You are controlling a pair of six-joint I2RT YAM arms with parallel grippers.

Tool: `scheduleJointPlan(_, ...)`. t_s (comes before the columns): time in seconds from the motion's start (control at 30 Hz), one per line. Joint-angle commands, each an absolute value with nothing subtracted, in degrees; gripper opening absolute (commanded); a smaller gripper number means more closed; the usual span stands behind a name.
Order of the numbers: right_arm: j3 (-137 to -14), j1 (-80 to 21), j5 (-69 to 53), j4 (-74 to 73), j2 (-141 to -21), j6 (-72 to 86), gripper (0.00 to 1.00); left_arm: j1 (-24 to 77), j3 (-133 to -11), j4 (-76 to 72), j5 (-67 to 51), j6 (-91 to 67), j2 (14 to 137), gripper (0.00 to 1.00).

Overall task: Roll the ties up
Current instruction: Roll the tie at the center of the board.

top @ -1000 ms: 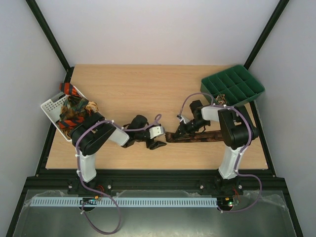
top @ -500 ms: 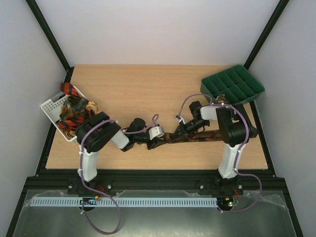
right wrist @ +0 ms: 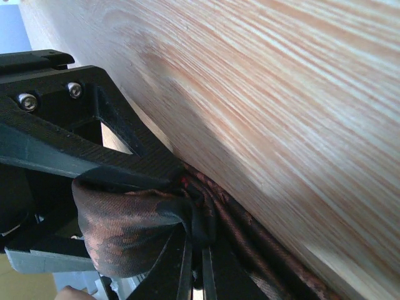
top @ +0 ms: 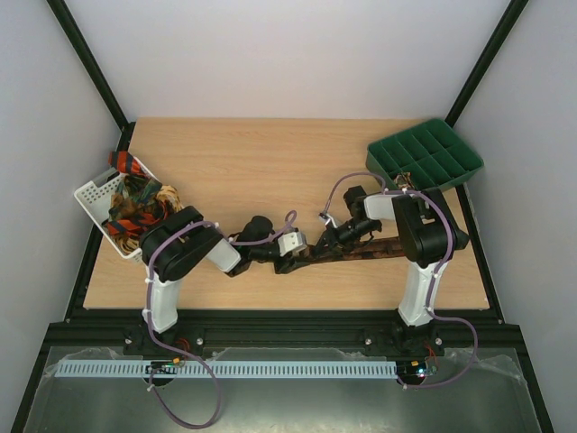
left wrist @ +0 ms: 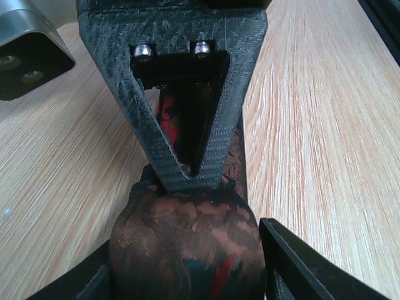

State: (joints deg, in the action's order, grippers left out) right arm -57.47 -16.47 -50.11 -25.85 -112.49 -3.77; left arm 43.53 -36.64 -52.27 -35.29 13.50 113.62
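A dark brown tie (top: 370, 248) with reddish specks lies along the table's near right. Its left end is wound into a roll (left wrist: 187, 247). My left gripper (top: 293, 262) is shut on that roll, a finger (left wrist: 294, 262) against each side of it. My right gripper (top: 334, 239) is shut on the tie just right of the roll, and bunched fabric (right wrist: 125, 231) is pinched between its fingers (right wrist: 187, 269). The two grippers almost touch; the right one's finger (left wrist: 187, 94) fills the top of the left wrist view.
A white slotted basket (top: 90, 194) at the left edge holds several other ties (top: 135, 207), orange-and-black striped and tan. A green compartment tray (top: 424, 158) stands at the back right, behind the right arm. The table's front edge runs just below both grippers.
My left gripper has moved right along the tie, up against the right gripper, and the flat length of tie is shorter. The right gripper has hardly moved.
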Motion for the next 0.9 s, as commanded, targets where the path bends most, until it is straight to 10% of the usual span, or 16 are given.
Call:
scheduleJointPlan(0.0,-55.3,-16.3,-36.2,-26.6,-116.5,-4.7,0.01,45.1,-38.5,-53.3,-37.2,13.5,115.3,0.51)
scheduleJointPlan(0.53,-55.5,-16.2,-39.5,-25.2,-114.2,-5.0,0.01,40.3,-42.0,-20.3,-29.6,28.6,100.9,0.98)
scheduleJointPlan(0.87,-49.0,-16.1,-41.1,-20.1,-108.3,-1.6,0.01,22.2,-65.8,21.0,-37.3,26.0,97.8,0.99)
